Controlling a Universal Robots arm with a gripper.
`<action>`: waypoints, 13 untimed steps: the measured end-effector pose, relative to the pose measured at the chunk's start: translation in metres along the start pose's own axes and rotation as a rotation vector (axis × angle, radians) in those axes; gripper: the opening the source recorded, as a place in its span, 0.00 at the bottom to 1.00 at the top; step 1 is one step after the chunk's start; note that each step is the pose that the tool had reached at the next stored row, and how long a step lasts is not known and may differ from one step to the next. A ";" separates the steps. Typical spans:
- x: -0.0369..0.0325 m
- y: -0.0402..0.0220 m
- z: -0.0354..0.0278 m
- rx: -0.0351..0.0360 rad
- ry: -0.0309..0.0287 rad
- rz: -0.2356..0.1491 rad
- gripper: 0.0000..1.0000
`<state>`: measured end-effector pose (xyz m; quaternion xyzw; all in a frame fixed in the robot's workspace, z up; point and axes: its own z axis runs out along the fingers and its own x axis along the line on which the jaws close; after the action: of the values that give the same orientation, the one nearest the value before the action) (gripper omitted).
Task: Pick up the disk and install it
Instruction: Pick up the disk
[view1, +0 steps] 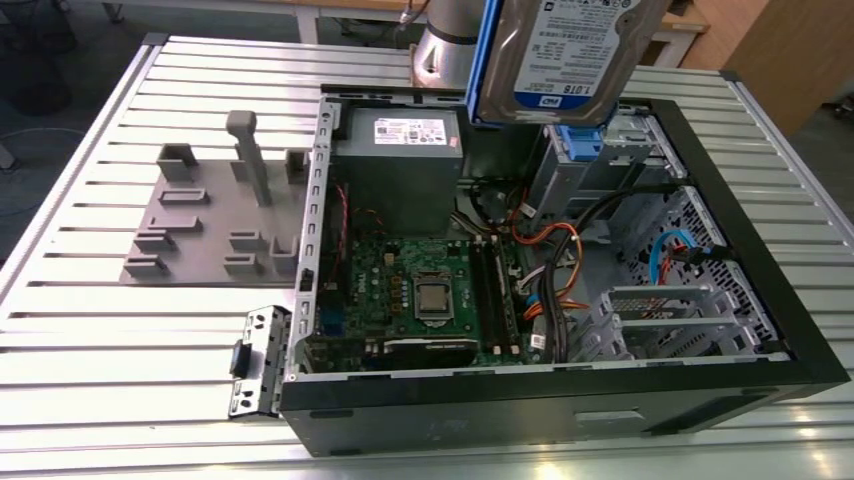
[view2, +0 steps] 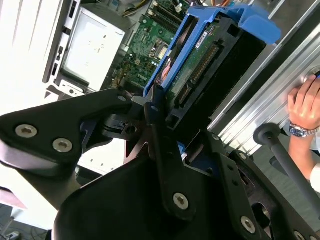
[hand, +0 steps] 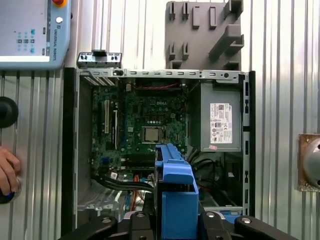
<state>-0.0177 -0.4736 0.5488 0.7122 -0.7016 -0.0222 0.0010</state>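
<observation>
Slatted aluminium table (view1: 80, 330): carries the case and fixture plate; bare slats run round the case on every side visible.

Open black computer case (view1: 534, 420): lies on its side, interior facing up. In the exterior view, the drive-bay end at that view's right has a grey metal cage and loose orange, blue and black cables.

Grey moulded fixture plate (view1: 200, 230): lies flat just beside the case wall, on the exterior view's left.

Grey metal power supply box with a white sticker (view1: 400, 150): seated in a corner of the case, next to the green motherboard (view1: 414, 280).

Flat silver-grey disk with a white and blue label in a blue plastic bracket (view1: 561, 50): raised above the case, clear of its rim, over the bay end near a blue plastic latch (view1: 583, 140). The exterior view gives its label face; the second wrist view gives its green circuit underside (view2: 200, 65).

Black gripper (view2: 165, 125): clamped on the disk's bracket.

The first wrist view adds a grey teach pendant (hand: 30, 30) and a person's hand (hand: 7, 170) on the table beside the case.
</observation>
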 end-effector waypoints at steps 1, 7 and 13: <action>0.0018 -0.0004 0.0002 0.0000 0.0000 0.000 0.36; 0.0136 -0.0032 0.0016 0.0000 0.0000 0.000 0.36; 0.0296 -0.0059 0.0031 0.0000 -0.0001 0.000 0.36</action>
<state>-0.0115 -0.5031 0.5447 0.7122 -0.7016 -0.0222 0.0009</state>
